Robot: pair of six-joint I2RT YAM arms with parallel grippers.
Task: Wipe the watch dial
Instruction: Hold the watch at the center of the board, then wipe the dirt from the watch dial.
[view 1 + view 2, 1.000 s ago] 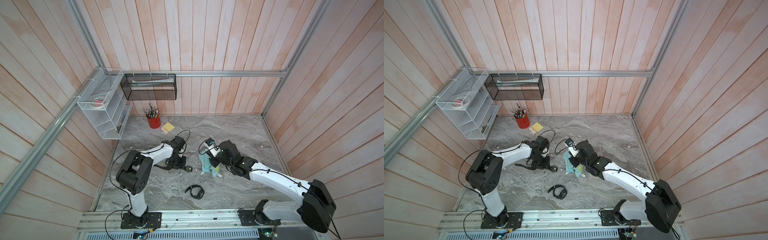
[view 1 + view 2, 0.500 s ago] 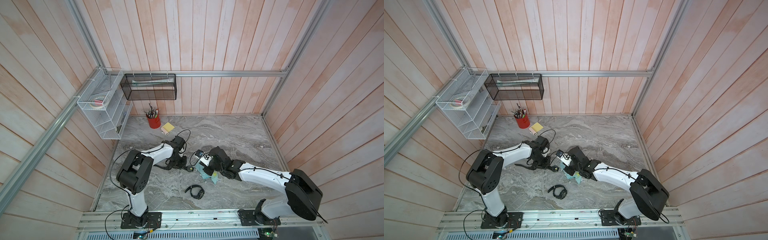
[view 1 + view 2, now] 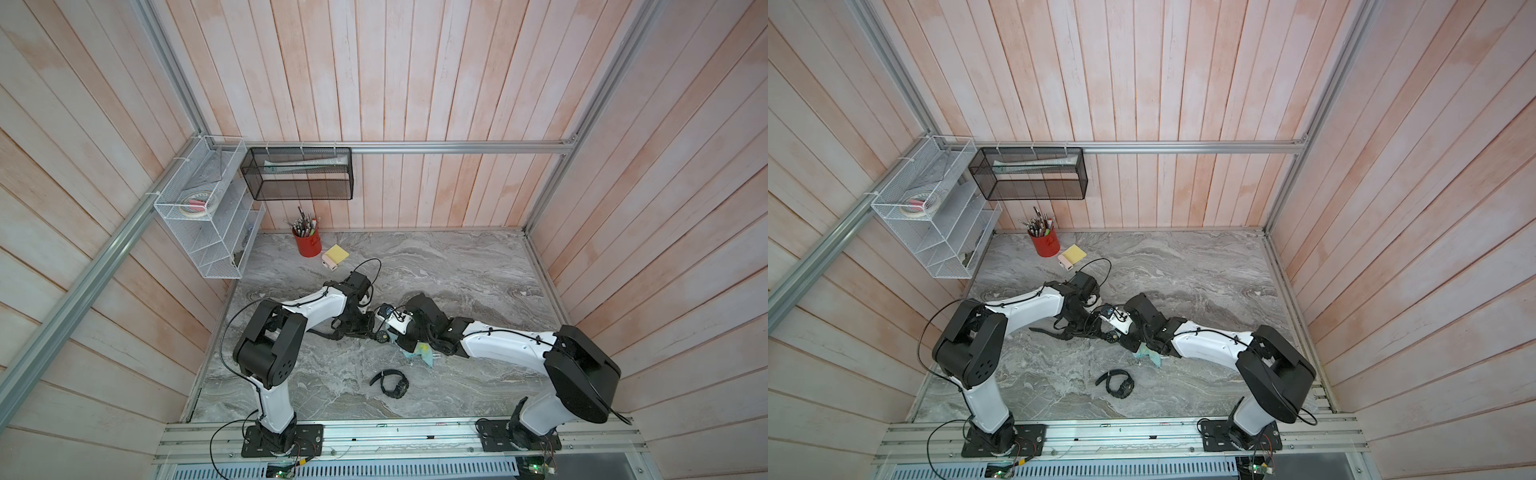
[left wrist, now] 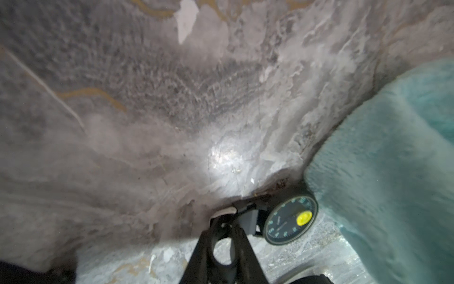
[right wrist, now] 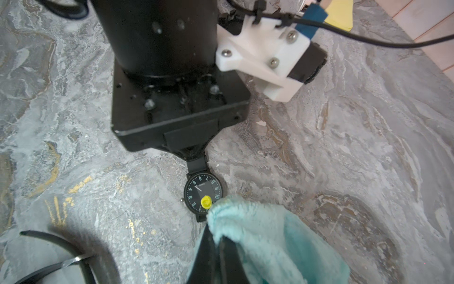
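A watch with a black dial and a yellow blob on it lies flat on the marble table. My left gripper is shut on the watch strap right beside the dial. My right gripper is shut on a teal cloth. The cloth's leading edge touches the dial's rim next to the blob. In both top views the two grippers meet at the dial mid-table, and the cloth trails under the right wrist.
A second black watch lies nearer the front edge. At the back left stand a red pen cup and yellow sticky notes. A white wire shelf and a black mesh basket hang on the walls.
My right arm has swung left with the cloth until it reaches the watch dial. The left gripper has closed on the strap and otherwise stayed put.
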